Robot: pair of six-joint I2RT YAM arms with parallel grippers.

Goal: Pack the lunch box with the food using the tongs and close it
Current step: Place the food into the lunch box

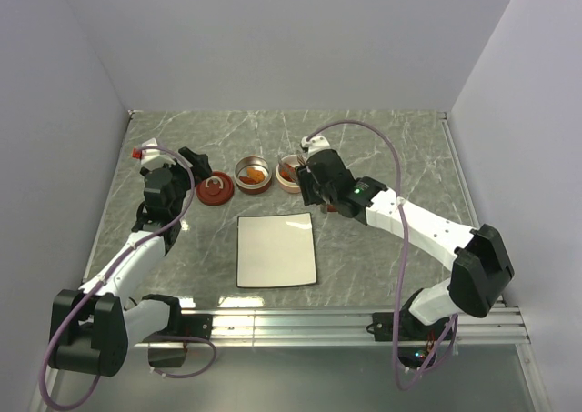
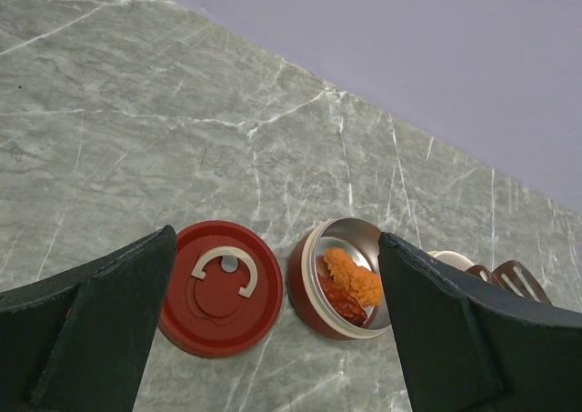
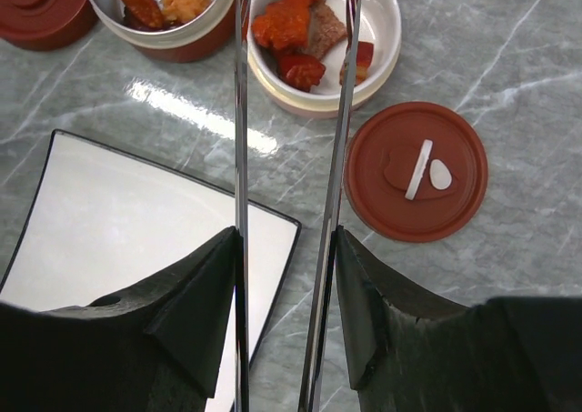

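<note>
While the left end effector (image 2: 277, 241) hovers wide, the right end effector (image 3: 286, 239) stretches forward gripping the tongs (image 3: 241, 112).

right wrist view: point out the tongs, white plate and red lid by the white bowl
tongs (image 3: 241, 112), right wrist view, the prong nearer the plate
white plate (image 3: 136, 221), right wrist view, bare middle
red lid (image 3: 416, 171), right wrist view, its white handle

White links (image 1: 436, 233), black joints (image 1: 480, 268), lilac cables (image 1: 350, 124); left claw (image 2: 275, 239), right claw (image 3: 286, 237) black.
</note>
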